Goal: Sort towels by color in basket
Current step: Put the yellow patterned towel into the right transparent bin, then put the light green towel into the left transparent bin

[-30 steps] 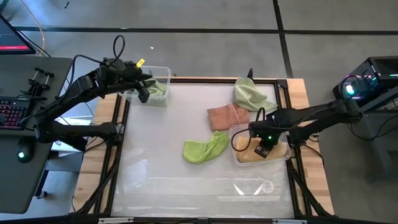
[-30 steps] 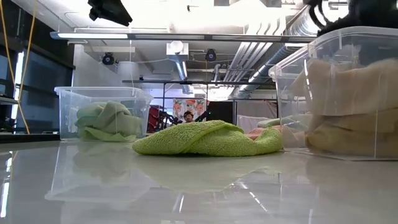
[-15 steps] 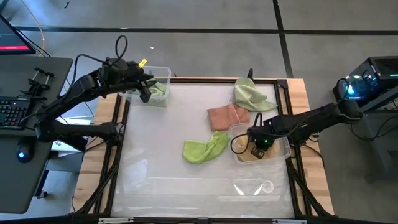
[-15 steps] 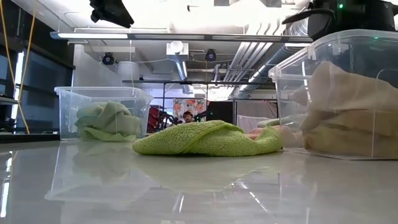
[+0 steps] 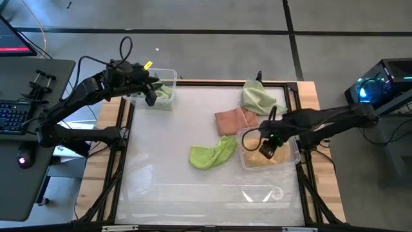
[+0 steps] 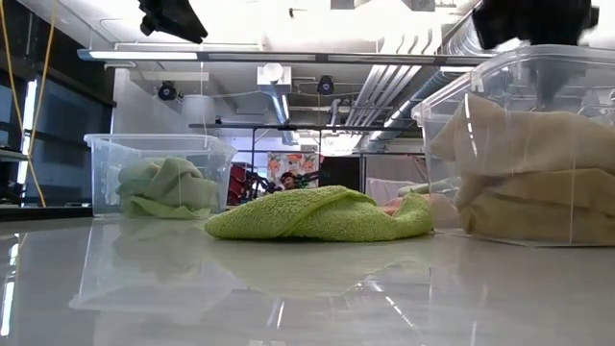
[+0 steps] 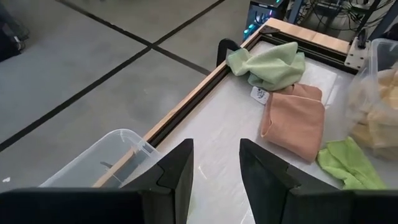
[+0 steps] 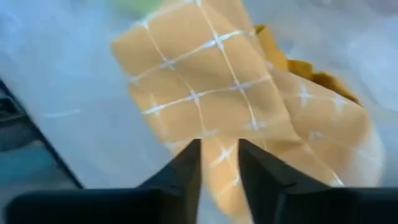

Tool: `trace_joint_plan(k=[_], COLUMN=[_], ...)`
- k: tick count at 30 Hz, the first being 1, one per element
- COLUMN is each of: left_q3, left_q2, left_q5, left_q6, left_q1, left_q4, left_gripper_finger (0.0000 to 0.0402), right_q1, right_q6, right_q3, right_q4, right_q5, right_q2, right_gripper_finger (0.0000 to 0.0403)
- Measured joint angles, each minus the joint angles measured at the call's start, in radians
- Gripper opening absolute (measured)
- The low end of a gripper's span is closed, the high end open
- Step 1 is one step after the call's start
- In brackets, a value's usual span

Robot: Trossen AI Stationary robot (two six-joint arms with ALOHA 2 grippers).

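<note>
My right gripper (image 5: 266, 149) (image 8: 219, 149) hangs open just above the clear bin (image 5: 244, 161) at the table's right. In that bin lie a peach-orange towel (image 8: 199, 87) (image 6: 519, 163) and a mustard yellow one (image 8: 311, 70). My left gripper (image 5: 149, 98) (image 7: 216, 149) is open and empty over the clear bin (image 5: 168, 74) at the far left corner, which holds a pale green towel (image 6: 163, 187). Flat on the table lie a lime green towel (image 5: 212, 154) (image 6: 317, 213), a salmon pink towel (image 5: 235, 120) (image 7: 295, 118) and a pale green towel (image 5: 261, 98) (image 7: 267, 62).
A raised black and wood frame (image 5: 193, 82) runs around the white table top. The near half of the table (image 5: 193, 193) holds no cloth. A desk with a keyboard (image 5: 13, 116) stands off the left side.
My right gripper dipped into the right bin and came back up a little, staying over it. The peach-orange towel in that bin has changed shape. The bin itself has shifted slightly.
</note>
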Motion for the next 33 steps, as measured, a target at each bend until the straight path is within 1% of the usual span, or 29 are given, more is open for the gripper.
trace_joint_plan(k=[4, 7, 9, 12, 14, 16, 18, 20, 25, 28, 31, 33], left_q3=[0.0, 0.0, 0.0, 0.0, 0.0, 0.0, 0.0, 0.0, 0.0, 0.0, 0.0, 0.0], left_q2=[0.0, 0.0, 0.0, 0.0, 0.0, 0.0, 0.0, 0.0, 0.004, 0.016, 0.024, 0.032], left_q5=[0.002, 0.035, 0.066, 0.108, 0.136, 0.151, 0.152, 0.152, 0.139, 0.123, 0.122, 0.121], left_q6=[-0.016, -0.017, -0.017, -0.018, -0.018, -0.019, -0.035, -0.04, -0.049, -0.111, -0.183, -0.223], left_q1=[0.0, 0.0, 0.0, 0.0, 0.0, 0.0, -0.005, -0.011, -0.02, -0.02, -0.02, -0.02], left_q4=[-0.001, -0.002, -0.003, -0.004, -0.01, -0.019, -0.023, -0.02, -0.006, 0.01, 0.04, 0.048], left_gripper_finger=[0.0115, 0.0115, 0.0115, 0.0115, 0.0115, 0.0115, 0.0115, 0.0115, 0.0115, 0.0115, 0.0115, 0.0115], right_q1=[0.0, -0.001, -0.001, -0.003, -0.032, -0.089, -0.16, -0.237, -0.458, -0.568, -0.66, -0.718], right_q6=[0.09, 0.138, 0.13, 0.099, 0.08, 0.081, 0.058, -0.017, -0.289, -0.465, -0.621, -0.717], right_q3=[0.116, 0.185, 0.216, 0.234, 0.234, 0.234, 0.233, 0.233, 0.233, 0.232, 0.232, 0.232], right_q4=[-0.093, -0.061, -0.001, 0.11, 0.136, 0.11, 0.07, 0.054, 0.052, 0.059, 0.092, 0.12], right_q5=[0.04, 0.111, 0.211, 0.42, 0.543, 0.594, 0.599, 0.581, 0.446, 0.419, 0.399, 0.322], right_q2=[-0.019, -0.028, -0.028, -0.028, -0.025, -0.015, 0.003, 0.028, 0.14, 0.234, 0.331, 0.401], right_gripper_finger=[0.0158, 0.0185, 0.0193, 0.0196, 0.0197, 0.0197, 0.0198, 0.02, 0.0226, 0.0245, 0.0253, 0.0254])
